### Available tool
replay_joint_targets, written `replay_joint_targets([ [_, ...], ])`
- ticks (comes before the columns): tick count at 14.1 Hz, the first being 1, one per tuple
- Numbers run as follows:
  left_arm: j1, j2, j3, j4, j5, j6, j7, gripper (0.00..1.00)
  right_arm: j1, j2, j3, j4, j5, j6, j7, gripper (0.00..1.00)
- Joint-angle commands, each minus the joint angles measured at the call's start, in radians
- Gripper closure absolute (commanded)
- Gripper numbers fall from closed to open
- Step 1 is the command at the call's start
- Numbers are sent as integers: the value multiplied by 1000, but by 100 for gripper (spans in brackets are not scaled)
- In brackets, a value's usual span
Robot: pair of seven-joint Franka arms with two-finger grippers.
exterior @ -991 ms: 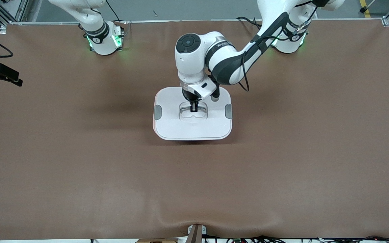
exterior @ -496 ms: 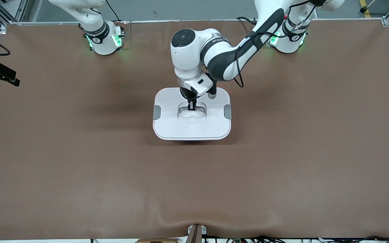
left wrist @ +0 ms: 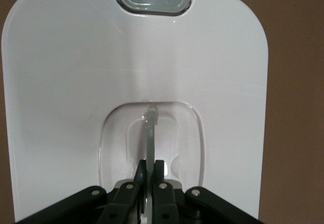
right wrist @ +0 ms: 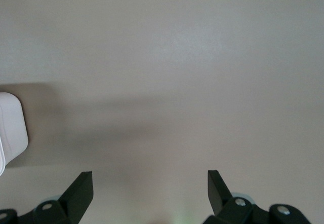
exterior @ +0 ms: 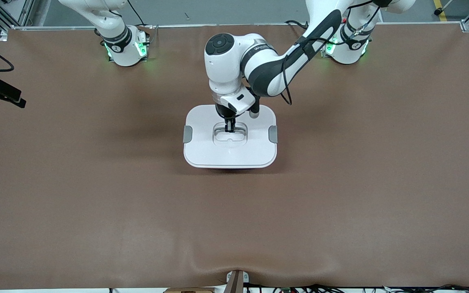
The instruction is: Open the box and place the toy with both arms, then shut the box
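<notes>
The box's white lid (exterior: 255, 150) with two grey side clips lies mid-table and covers the pale pink tub, which is hidden under it. My left gripper (exterior: 229, 130) reaches down into the lid's clear recessed centre and is shut on the thin clear handle (left wrist: 150, 120). In the left wrist view, the left gripper (left wrist: 152, 164) pinches the handle bar between both pads. My right gripper (right wrist: 149, 176) is open and empty, off the table at the right arm's end, over a plain grey surface. The pink toy is not in view.
The brown mat (exterior: 340, 203) covers the whole table. The right arm's black hand and cable (exterior: 2, 92) hang at the mat's edge at the right arm's end. A white rounded object (right wrist: 10, 127) shows at the edge of the right wrist view.
The left wrist and the lid have shifted slightly toward the right arm's end. The pink rim that showed under the lid's edge is now hidden. The right hand drifted a little.
</notes>
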Motion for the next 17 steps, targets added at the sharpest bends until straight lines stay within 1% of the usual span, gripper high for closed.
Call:
replay_joint_targets([
  [1, -22, 16, 8, 10, 30, 15, -21, 100, -15, -5, 12, 3, 16, -7, 12, 0],
  [17, -16, 5, 8, -30, 34, 7, -20, 100, -10, 3, 15, 6, 16, 8, 18, 0],
])
